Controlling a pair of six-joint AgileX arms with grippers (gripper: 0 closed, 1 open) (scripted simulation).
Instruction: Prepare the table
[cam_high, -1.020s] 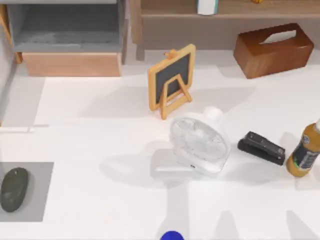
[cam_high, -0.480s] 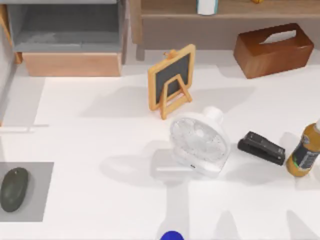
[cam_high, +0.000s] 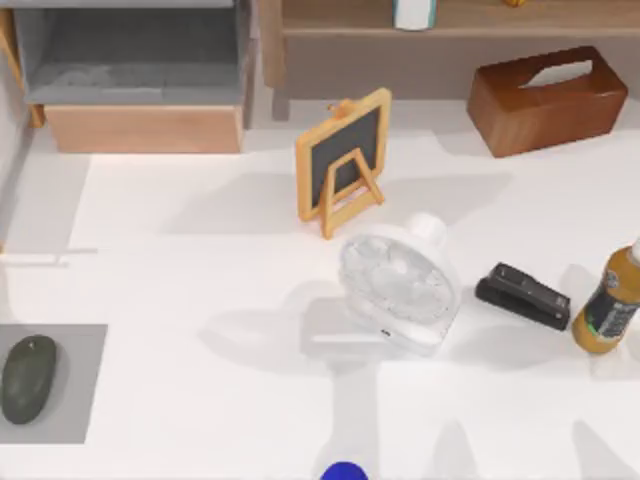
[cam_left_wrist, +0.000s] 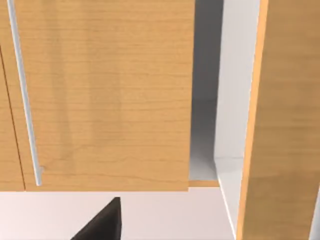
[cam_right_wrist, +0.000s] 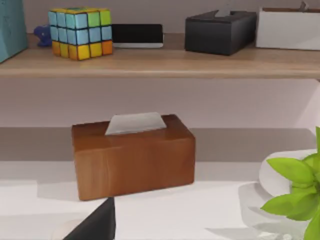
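White table (cam_high: 200, 290), fan (cam_high: 398, 290) centred — unheld

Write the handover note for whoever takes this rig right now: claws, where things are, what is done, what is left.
Claws: no claw is over the table in the top view, and nothing shows either one open or shut.
On the table: small chalkboard easel toward the back, white fan in the middle, black stapler to its right, bottle at the right edge, wooden tissue box back right, mouse on the grey mat at the left.
Done: nothing visibly gripped.
Left: apparently the whole job.
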